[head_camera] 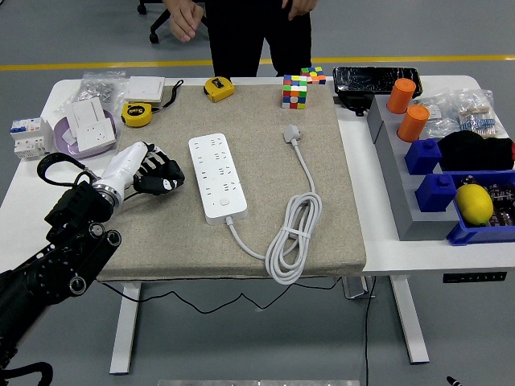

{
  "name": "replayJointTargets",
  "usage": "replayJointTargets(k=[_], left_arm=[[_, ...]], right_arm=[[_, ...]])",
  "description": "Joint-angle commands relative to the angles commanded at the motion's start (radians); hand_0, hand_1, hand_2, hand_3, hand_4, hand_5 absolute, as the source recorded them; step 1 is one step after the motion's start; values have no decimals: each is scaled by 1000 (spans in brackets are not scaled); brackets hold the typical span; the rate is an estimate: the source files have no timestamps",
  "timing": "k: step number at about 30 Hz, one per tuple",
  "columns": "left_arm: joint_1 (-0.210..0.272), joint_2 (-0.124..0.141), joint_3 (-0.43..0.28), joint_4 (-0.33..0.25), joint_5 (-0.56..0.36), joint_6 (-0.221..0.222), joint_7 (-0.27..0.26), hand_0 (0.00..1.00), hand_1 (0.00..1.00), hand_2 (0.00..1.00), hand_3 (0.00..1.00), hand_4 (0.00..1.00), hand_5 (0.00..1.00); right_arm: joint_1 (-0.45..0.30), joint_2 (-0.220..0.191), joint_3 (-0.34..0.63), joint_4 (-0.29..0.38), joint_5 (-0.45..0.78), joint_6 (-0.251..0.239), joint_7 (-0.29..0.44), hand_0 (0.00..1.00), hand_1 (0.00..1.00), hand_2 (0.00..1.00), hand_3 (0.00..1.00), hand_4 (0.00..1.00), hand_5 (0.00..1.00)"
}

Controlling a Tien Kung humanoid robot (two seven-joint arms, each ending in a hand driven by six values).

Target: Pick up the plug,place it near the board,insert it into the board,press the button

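Everything here sits around the tan mat (161, 233) that covers the middle of the white desk (378, 241).

Off the mat's left edge lie a white breaker (26, 135), a wall socket (88, 125) on a purple dish and a yellow tape (136, 114). The robot's left arm reaches in from the lower left, and its hand (153, 171) is down at the mat's left side, just beside the strip (216, 178), black fingers (170, 171) opening to set down a black power adapter.

The strip, the board of the task, lies lengthwise on the mat, left of its middle, with nothing plugged in. Its cable (291, 237) leaves the near end and bunches in a coil on the mat's right half. From the coil the cord runs up to the plug (291, 133), which lies flat on the mat's far right part, well apart from the strip.

Along the mat's far edge sit a second yellow tape (218, 88) and a cube (294, 91). Beyond that edge a person (249, 32) in black stands back, one hand (185, 18) raised clear of the desk.

Right of the mat are two orange cylinders (406, 108) on a grey rack, blue bins (467, 229), and a lemon (473, 203) in the nearest bin.
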Motion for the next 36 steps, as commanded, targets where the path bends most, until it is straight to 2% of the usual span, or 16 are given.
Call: replayJointTargets(k=[2,3,8,9,14,15,19,23,25,27,28,30,32,33,34,36], left_arm=[[2,3,-4,0,-2,-12,9,745,761,605,518,871,300],[2,3,-5,0,-3,-17,12,997,998,872,737,998,534],[11,9,-16,-11,-10,-39,21,997,998,872,737,998,534],[15,10,-21,-19,-12,-40,21,998,998,992,862,998,742],[43,13,-75,-92,-13,-55,32,998,998,992,862,998,742],[49,13,-87,-109,-14,-57,33,998,998,998,897,998,975],[100,4,-165,-225,-52,-28,11,998,998,998,897,998,975],[169,-25,-237,-354,-202,73,-96,998,998,985,880,998,998],[215,-49,-263,-427,-290,119,-171,998,998,985,880,998,998],[255,-67,-273,-494,-368,145,-247,998,998,985,880,998,998],[282,-79,-278,-530,-413,153,-288,938,998,926,865,998,998],[331,-97,-286,-591,-498,141,-362,938,998,926,865,998,998],[382,-111,-293,-638,-582,111,-408,938,998,926,865,998,998],[404,-114,-294,-647,-621,104,-416,938,998,926,865,998,998],[419,-115,-295,-648,-667,102,-418,845,897,871,878,998,967],[450,-112,-294,-641,-751,102,-414,845,897,871,878,998,967]], right_arm=[[-3,-1,3,0,-3,0,-1,822,733,741,774,998,884],[-4,-1,5,0,-5,0,-2,821,733,741,773,998,883],[-5,1,5,0,-4,0,-2,821,733,741,773,998,883],[-4,1,2,0,-2,0,-1,821,733,742,773,998,881],[-2,2,-1,0,2,0,1,821,733,742,773,998,881],[-1,2,-1,0,2,0,1,822,733,741,773,998,881],[-2,3,6,0,-1,-1,-1,822,733,741,773,998,881],[-3,4,10,0,-3,-1,-1,822,733,741,773,998,880],[-3,6,11,0,-4,-1,0,822,733,741,773,998,880],[-4,8,12,0,-5,-2,1,822,733,741,773,998,880],[-5,9,13,0,-6,-1,1,822,733,741,773,998,879],[-6,12,14,0,-5,-2,2,822,733,741,773,998,879],[-9,14,14,0,-5,-2,3,822,733,741,773,998,879],[-10,14,16,0,-6,-2,3,822,733,741,773,998,879],[-11,15,17,0,-7,-2,2,822,733,741,773,998,878],[-13,16,19,0,-9,-2,2,822,733,741,773,998,878]])
